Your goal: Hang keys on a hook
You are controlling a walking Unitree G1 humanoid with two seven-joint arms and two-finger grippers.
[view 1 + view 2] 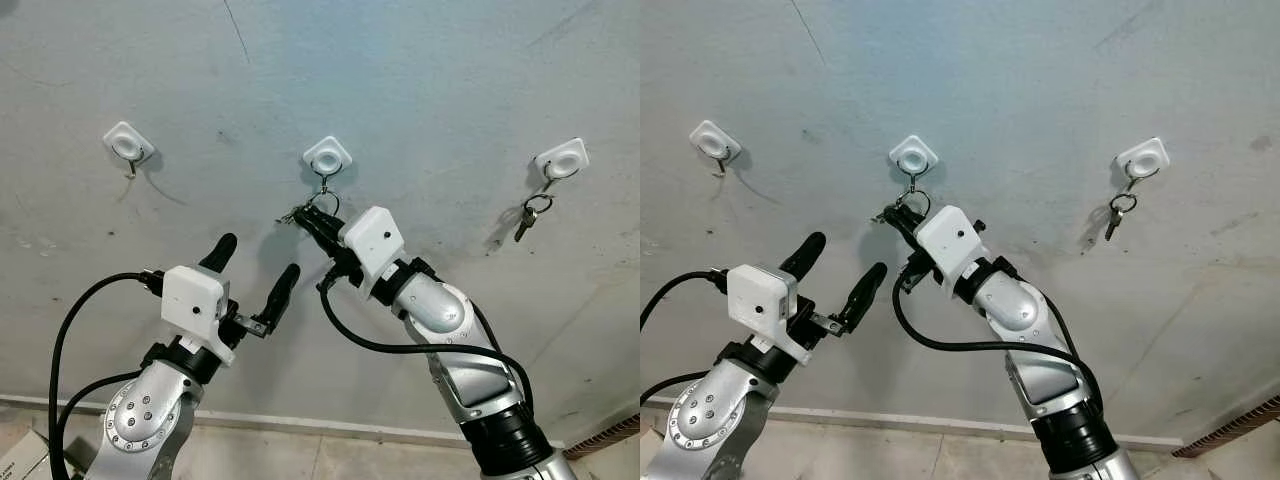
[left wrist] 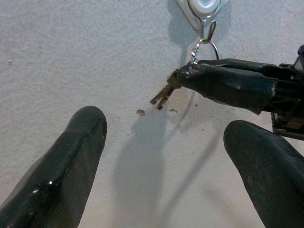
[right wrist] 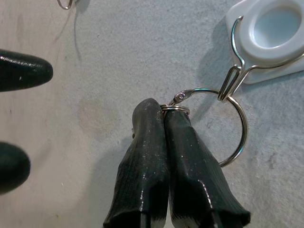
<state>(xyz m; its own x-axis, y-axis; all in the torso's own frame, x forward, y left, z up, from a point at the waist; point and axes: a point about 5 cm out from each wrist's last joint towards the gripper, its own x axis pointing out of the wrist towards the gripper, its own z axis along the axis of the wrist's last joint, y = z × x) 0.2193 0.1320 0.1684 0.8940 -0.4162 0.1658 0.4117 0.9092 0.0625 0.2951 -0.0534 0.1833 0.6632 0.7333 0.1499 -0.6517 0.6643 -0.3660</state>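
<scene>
Keys (image 2: 161, 96) dangling beside the middle hook (image 3: 233, 76) on the wall (image 1: 420, 70), key ring (image 3: 235, 124) already threaded over the hook's wire loop. Pinched at the small split ring by the right gripper (image 3: 164, 111), fingers pressed together on it. Probably light, rigid metal, slick and prone to swinging; best held at the ring, not the blades. Likely just a release remaining, judged from the ring sitting on the wire. Left gripper (image 1: 255, 270) hovering just below and to the left, fingers apart, holding nothing. Left hook (image 1: 128, 146) bare; right hook (image 1: 560, 162) carrying another key set (image 1: 527, 218).
</scene>
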